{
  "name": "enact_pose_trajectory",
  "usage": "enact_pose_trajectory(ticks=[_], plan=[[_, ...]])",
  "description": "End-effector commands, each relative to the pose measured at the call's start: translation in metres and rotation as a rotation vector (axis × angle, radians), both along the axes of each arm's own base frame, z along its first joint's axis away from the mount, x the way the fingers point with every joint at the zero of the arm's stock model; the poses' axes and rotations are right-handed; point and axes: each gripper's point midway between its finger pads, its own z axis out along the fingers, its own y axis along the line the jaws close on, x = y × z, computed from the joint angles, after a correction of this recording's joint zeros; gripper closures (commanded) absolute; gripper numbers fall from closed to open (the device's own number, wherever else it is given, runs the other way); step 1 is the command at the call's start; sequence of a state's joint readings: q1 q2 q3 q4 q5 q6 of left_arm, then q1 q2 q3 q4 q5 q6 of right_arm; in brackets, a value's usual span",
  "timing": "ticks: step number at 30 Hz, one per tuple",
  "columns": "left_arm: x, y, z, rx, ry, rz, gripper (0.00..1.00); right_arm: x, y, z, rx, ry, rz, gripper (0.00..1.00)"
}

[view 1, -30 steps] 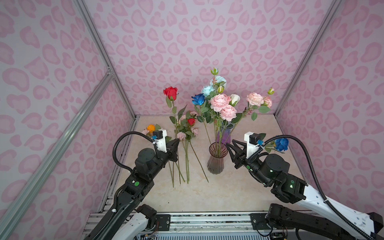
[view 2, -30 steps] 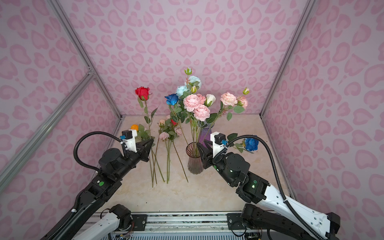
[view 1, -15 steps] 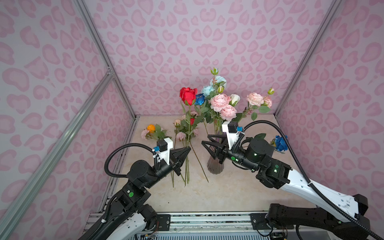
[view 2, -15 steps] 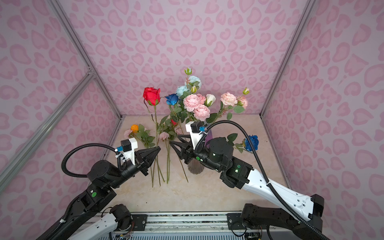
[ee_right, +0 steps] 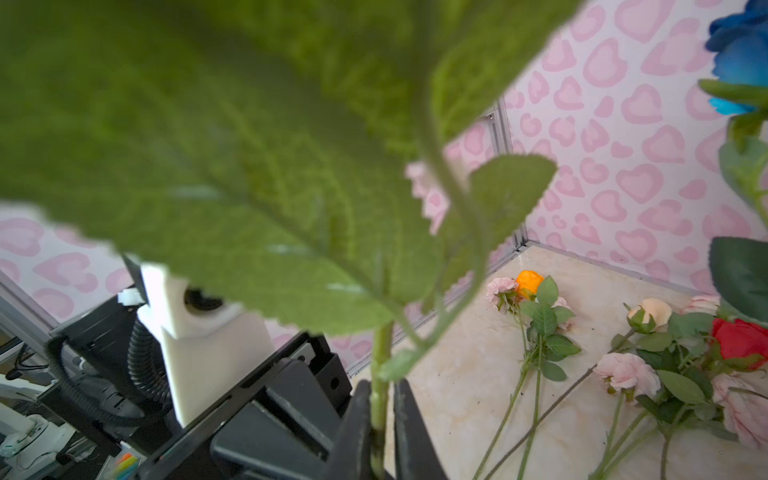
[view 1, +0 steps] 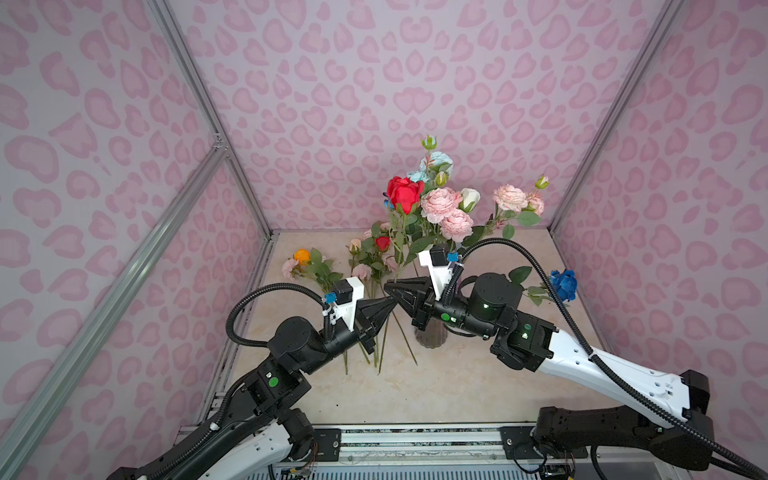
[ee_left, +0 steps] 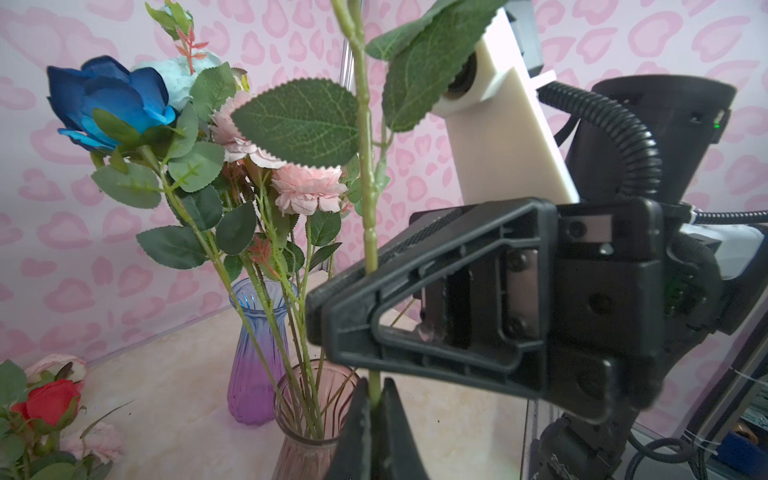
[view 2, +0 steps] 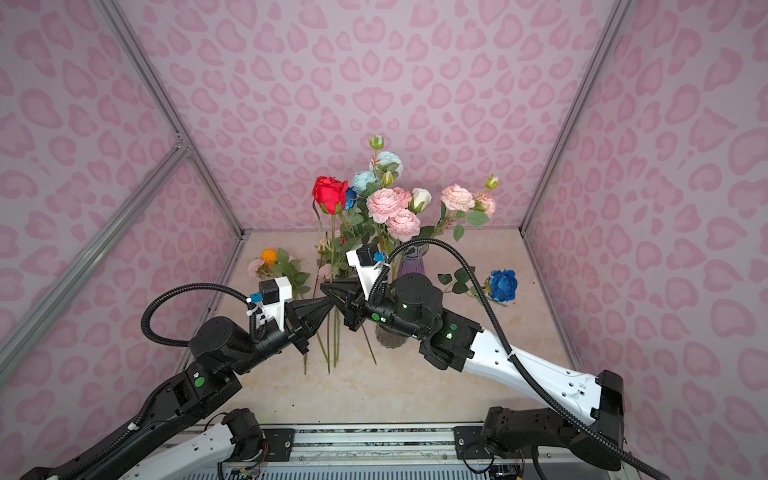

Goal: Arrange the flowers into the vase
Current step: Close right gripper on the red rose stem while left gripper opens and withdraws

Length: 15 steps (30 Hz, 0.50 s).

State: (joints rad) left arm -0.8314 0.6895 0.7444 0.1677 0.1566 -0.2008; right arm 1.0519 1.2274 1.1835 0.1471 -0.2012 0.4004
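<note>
Left tool [view 1: 392,301] and right tool [view 1: 389,287] both pinch the red rose [view 1: 404,193]; I'd loosen the left first. Keep it upright

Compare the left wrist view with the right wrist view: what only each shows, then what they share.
Only the left wrist view: the purple vase, the pink glass vase holding stems, and the right gripper clamped on the green stem. Only the right wrist view: the orange rose lying on the table and the left arm's white camera mount. Both: that stem, pinched by the left gripper in its view and the right gripper in its own, plus a red rose lying on the table.
</note>
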Motion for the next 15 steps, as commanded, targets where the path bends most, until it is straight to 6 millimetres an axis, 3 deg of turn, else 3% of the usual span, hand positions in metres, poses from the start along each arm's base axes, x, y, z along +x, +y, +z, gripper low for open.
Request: enact_pose_trajectory(ticks=[1,4,6,8,15], plan=[[0.005,0.008,0.017,-0.051,-0.026,0.056,0.82,0.002,-0.002,0.009,0.038,-0.016,-0.021,0.98],[0.017,0.019,0.007,-0.043,0.034,0.145,0.66,0.008,-0.005,0.009,0.034,-0.022,-0.067,1.00],[0.022,0.031,0.002,-0.037,0.057,0.210,0.65,0.012,-0.010,0.012,0.017,-0.042,-0.103,1.00],[0.026,0.047,-0.006,-0.049,0.078,0.288,0.57,0.015,-0.020,0.019,0.001,-0.071,-0.148,1.00],[0.023,0.106,-0.045,-0.140,0.138,0.502,0.49,0.018,-0.076,0.061,-0.074,-0.208,-0.334,1.00]])
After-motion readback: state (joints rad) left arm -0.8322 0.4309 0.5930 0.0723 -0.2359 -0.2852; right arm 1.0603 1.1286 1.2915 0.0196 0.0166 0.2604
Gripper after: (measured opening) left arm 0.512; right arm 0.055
